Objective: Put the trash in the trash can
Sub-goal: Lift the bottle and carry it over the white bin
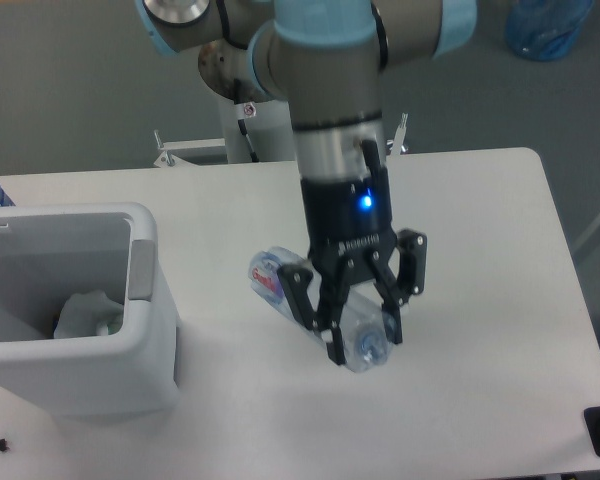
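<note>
Black two-finger gripper (pixel 361 338) closed on the crushed clear plastic water bottle with red-lettered white label (pixel 320 306), jaws narrowed to the bottle's width and clamped near its capped end, the labelled end sticking out up and to the left of the jaws. Bottle apparently held clear of the white table (pixel 480 260). Large white rectangular plastic trash can with grey side tab (pixel 75 306) well to the left of the jaws, crumpled white wrapper with green bits (pixel 85 312) lying inside it.

Silver-grey arm (pixel 335 120) with pale-blue joint caps, black claw (pixel 359 330) (blue light glowing).
</note>
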You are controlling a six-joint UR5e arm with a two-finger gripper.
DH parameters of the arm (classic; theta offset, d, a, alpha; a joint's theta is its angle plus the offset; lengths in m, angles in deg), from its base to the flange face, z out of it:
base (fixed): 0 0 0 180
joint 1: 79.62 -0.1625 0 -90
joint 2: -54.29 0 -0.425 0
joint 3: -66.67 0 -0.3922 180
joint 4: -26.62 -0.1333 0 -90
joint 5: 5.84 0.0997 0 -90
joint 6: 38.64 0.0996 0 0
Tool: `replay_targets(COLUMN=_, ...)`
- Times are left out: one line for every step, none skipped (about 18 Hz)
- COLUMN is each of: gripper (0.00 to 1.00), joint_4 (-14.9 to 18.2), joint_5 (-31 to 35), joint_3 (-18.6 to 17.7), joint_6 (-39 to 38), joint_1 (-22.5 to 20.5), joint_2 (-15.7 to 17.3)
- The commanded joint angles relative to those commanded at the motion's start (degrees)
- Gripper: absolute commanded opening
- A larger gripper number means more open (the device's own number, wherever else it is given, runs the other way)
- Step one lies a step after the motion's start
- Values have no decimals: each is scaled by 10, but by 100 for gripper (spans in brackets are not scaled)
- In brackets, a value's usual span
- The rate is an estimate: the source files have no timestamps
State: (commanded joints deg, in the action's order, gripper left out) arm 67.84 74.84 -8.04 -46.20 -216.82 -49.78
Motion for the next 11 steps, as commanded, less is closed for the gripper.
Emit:
replay_targets(gripper=64, joint_4=0, joint_5=0, joint_3=-3, joint_6=0, joint_1=12, joint_2=8)
replay_targets(gripper=64, joint_4=0, joint_5=0, joint_3=-7, joint_6=-1, joint_1=22, joint_2=15)
replay_targets(gripper=64, joint_4=0, joint_5=1, joint_3=-11, joint_6=0, joint_1=33, joint_2=21)
replay_targets(gripper=64, joint_4=0, joint_5=1, joint_3=-12, joint_6=-1, joint_1=41, joint_2=25)
replay_targets(gripper=64, joint_4=0, joint_5=1, joint_3=-13, joint_6=-1, joint_1=49, joint_2=27)
replay_targets(gripper=64, joint_4=0, joint_5=1, joint_3=-12, joint_6=-1, joint_1=58, joint_2=28)
replay_targets(gripper=64, joint_4=0, joint_5=1, joint_3=-13, joint_6=-1, joint_1=64, joint_2=31)
replay_targets(gripper=64, joint_4=0, joint_5=1, joint_3=-13, joint_6=-1, joint_1=70, joint_2=32)
replay_targets(gripper=64, joint_4=0, joint_5=1, joint_3=-13, joint_6=-1, joint_1=76, joint_2=33)
replay_targets(gripper=64, joint_4=0, joint_5=1, joint_3=-14, joint_6=-1, joint_1=82, joint_2=33)
replay_targets(gripper=64, joint_4=0, joint_5=1, joint_3=-13, joint_6=0, joint_1=89, joint_2=33)
